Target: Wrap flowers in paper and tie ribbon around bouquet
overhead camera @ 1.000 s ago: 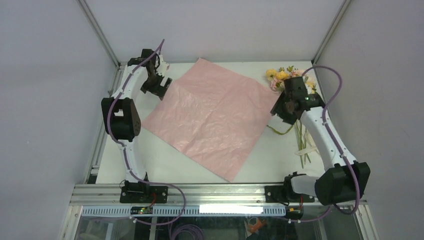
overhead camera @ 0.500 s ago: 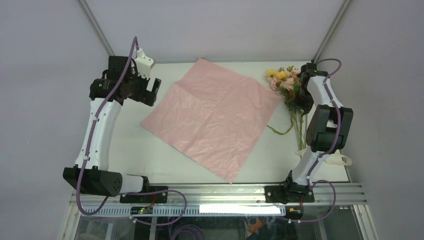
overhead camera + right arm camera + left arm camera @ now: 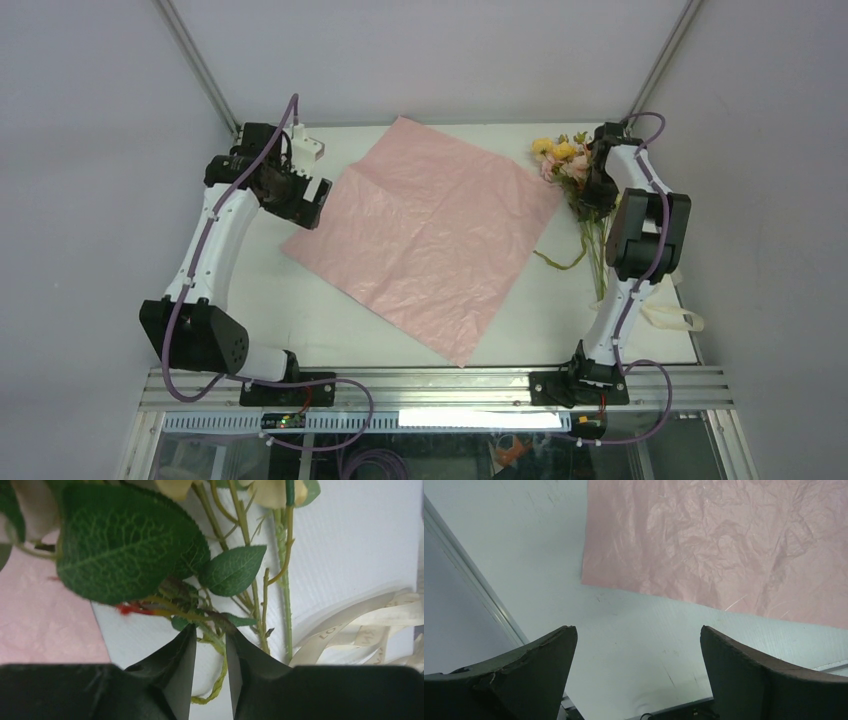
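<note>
The paper (image 3: pixel 430 230) lies flat, pale pink face up, in the middle of the table. The flowers (image 3: pixel 565 160) lie at the back right, with their stems (image 3: pixel 600 255) pointing toward the near edge. My right gripper (image 3: pixel 597 190) is down on the bunch just below the blooms. In the right wrist view its jaws (image 3: pixel 210 627) stand narrowed around the green stems (image 3: pixel 220 620), not yet closed on them. The cream ribbon (image 3: pixel 360 625) (image 3: pixel 668 318) lies coiled beside the stems, by the right arm. My left gripper (image 3: pixel 305 198) hovers open by the paper's left corner (image 3: pixel 589 577), with nothing between its fingers (image 3: pixel 638 630).
A metal frame rail (image 3: pixel 479 595) runs along the table's left edge, close to my left gripper. Grey walls enclose the table on three sides. A large green leaf (image 3: pixel 125 540) fills much of the right wrist view.
My right arm has folded back over the flowers and its jaws have narrowed around the stems. My left arm has swung and now sits by the paper's left corner, still open.
</note>
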Action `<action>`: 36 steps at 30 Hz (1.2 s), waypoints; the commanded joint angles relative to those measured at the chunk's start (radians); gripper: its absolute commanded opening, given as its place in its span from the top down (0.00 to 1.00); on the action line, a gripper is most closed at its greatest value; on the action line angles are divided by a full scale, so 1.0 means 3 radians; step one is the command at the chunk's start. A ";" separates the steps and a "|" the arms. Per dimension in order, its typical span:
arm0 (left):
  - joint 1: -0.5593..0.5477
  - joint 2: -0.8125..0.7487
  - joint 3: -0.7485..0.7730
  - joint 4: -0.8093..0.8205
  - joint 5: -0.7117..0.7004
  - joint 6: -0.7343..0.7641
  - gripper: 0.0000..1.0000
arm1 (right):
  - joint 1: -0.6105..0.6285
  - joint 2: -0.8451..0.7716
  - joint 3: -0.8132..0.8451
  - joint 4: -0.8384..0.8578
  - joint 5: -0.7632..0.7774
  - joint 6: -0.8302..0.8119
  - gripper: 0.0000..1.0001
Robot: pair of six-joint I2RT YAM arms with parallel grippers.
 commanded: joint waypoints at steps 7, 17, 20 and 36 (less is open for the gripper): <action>0.0049 0.0134 0.0184 0.0042 0.0058 0.0001 0.01 | -0.0009 0.0220 0.0230 0.0126 0.0226 -0.0321 0.72; 0.0049 0.0101 0.0224 0.0009 0.0131 0.0002 0.01 | 0.0025 -0.0475 0.0245 0.0380 0.0764 -0.0929 1.00; 0.0049 0.0078 0.0246 0.0006 0.0185 -0.0018 0.01 | 0.0057 -0.0902 0.0267 0.0483 0.0846 -0.1034 1.00; -0.0255 0.0068 0.1516 -0.0333 0.2620 -0.1117 0.04 | 0.1774 -0.2205 0.0159 0.1864 -0.0946 0.1033 1.00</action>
